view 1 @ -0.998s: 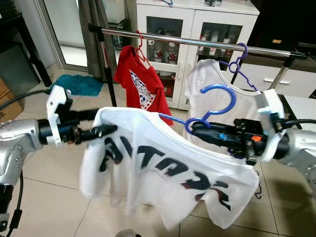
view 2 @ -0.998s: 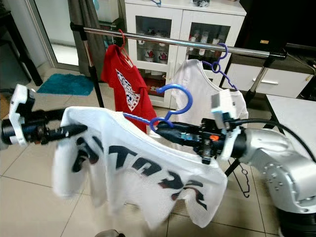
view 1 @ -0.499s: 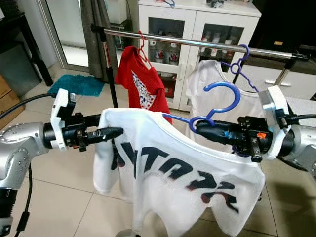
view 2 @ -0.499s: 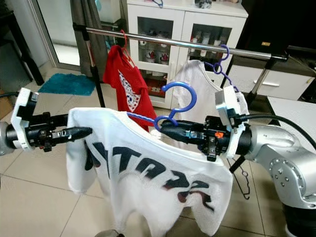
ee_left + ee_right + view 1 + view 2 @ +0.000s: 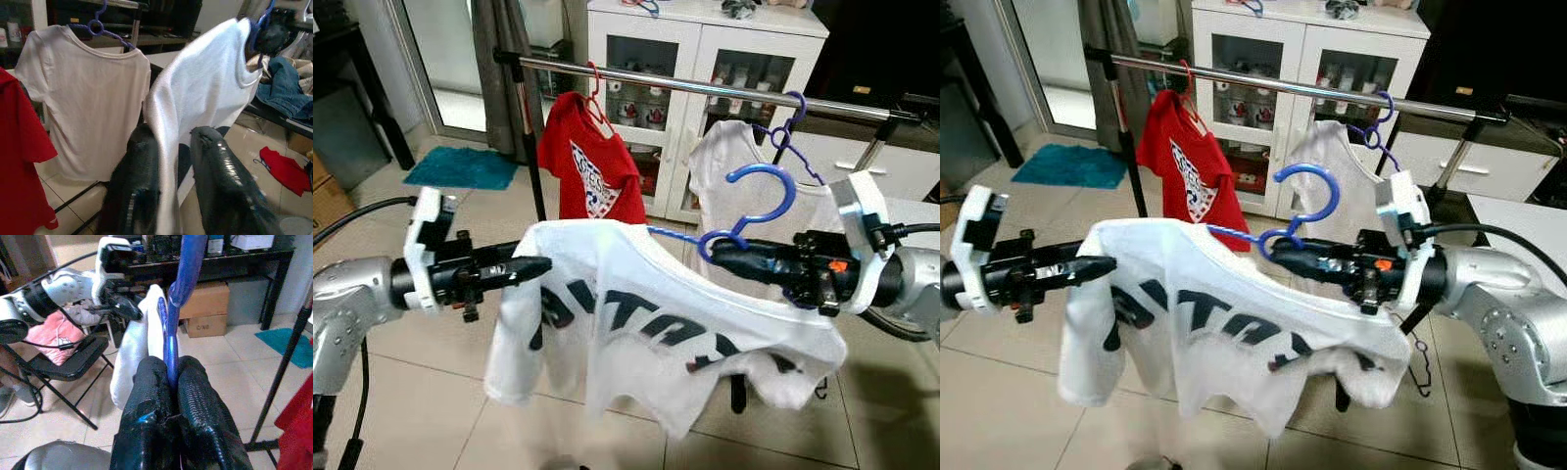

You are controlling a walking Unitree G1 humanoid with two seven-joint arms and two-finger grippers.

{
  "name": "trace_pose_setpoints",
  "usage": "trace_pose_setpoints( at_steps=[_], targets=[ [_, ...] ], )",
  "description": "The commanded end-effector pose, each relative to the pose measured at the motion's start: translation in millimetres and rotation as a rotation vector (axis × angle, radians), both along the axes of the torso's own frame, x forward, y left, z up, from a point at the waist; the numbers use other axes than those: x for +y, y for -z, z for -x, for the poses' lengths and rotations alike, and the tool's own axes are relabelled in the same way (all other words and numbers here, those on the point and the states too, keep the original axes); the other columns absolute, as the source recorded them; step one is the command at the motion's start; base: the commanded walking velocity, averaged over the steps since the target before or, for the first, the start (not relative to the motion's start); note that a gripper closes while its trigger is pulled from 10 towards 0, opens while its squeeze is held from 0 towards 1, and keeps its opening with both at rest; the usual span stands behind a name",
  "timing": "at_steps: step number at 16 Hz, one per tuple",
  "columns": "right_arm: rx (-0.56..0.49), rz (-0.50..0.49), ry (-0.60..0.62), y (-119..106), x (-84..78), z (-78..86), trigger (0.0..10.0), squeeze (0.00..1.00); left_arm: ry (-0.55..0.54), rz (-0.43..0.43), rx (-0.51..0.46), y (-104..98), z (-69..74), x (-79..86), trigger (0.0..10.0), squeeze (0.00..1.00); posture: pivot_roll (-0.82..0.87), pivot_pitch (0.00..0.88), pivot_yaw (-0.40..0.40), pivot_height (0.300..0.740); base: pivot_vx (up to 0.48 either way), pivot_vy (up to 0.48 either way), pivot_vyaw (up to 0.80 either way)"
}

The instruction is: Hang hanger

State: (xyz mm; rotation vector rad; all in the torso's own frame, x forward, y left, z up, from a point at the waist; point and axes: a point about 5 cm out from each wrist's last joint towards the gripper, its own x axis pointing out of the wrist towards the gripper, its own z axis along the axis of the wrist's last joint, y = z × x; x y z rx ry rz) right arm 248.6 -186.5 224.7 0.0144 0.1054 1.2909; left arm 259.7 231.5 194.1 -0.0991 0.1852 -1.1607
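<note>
Risk sits mostly at the hook: in the left eye view the blue hanger (image 5: 756, 201) is pinched at its neck by the right gripper (image 5: 720, 253), its hook standing upright and well below the steel rail (image 5: 705, 86), with a white printed shirt (image 5: 646, 323) draped between the two arms; the left gripper's open fingers are around the shirt's far shoulder. If the hook is lifted short of the rail or turns in the grip, it may knock the bar instead of catching it. In the right eye view the free stretch of rail lies between the red shirt (image 5: 1185, 166) and the plain white shirt (image 5: 1337, 176) on its purple hanger (image 5: 1378, 122), so a sideways drift could tangle the blue hook with either neighbour. In the left wrist view the left gripper's fingers (image 5: 139, 181) are open around a fold of white cloth; should they clamp shut while the other arm rises, the shirt could be dragged off the hanger. In the right wrist view the right gripper's fingers (image 5: 198, 401) are squeezed tight on the thin blue shaft, a narrow hold that I judge could let the hanger twist under the shirt's weight.
</note>
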Motion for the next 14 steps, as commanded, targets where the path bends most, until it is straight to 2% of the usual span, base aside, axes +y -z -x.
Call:
trace_pose_setpoints(
  at_steps=[1,5,7,9,11,14],
  targets=[
    [-0.034,0.011,-0.004,-6.3,-1.7,-1.9,10.0,0.00,0.002,-0.006,-0.026,-7.8,1.8,0.6,0.0,0.00,0.06,0.000,-0.038,0.740,0.000,0.000,0.00],
    [-0.042,0.022,0.006,-6.8,-3.5,-5.5,10.0,0.00,0.006,-0.011,-0.013,-6.1,3.5,-1.1,0.0,0.00,0.06,0.000,-0.034,0.740,0.000,0.000,0.00],
    [-0.046,0.028,0.054,-5.3,-7.5,-8.3,10.0,0.00,0.011,-0.024,-0.001,-5.6,5.3,-0.5,0.0,0.00,0.06,0.000,-0.031,0.740,0.000,0.000,0.00],
    [-0.033,0.033,0.077,-0.8,-11.7,-7.4,10.0,0.00,0.004,0.004,-0.006,-11.4,4.3,2.1,0.0,0.00,0.06,0.000,-0.029,0.740,0.000,0.000,0.00],
    [-0.003,0.053,0.099,7.9,-18.6,-4.6,10.0,0.00,-0.025,0.042,-0.024,-22.7,2.1,10.3,0.0,0.00,0.06,0.000,-0.025,0.740,0.000,0.000,0.00],
    [0.063,0.126,0.122,27.6,-30.8,2.8,10.0,0.00,-0.144,0.130,-0.092,-44.5,-3.9,35.6,0.0,0.00,0.07,0.000,-0.020,0.740,0.000,0.000,0.00]
  ],
)
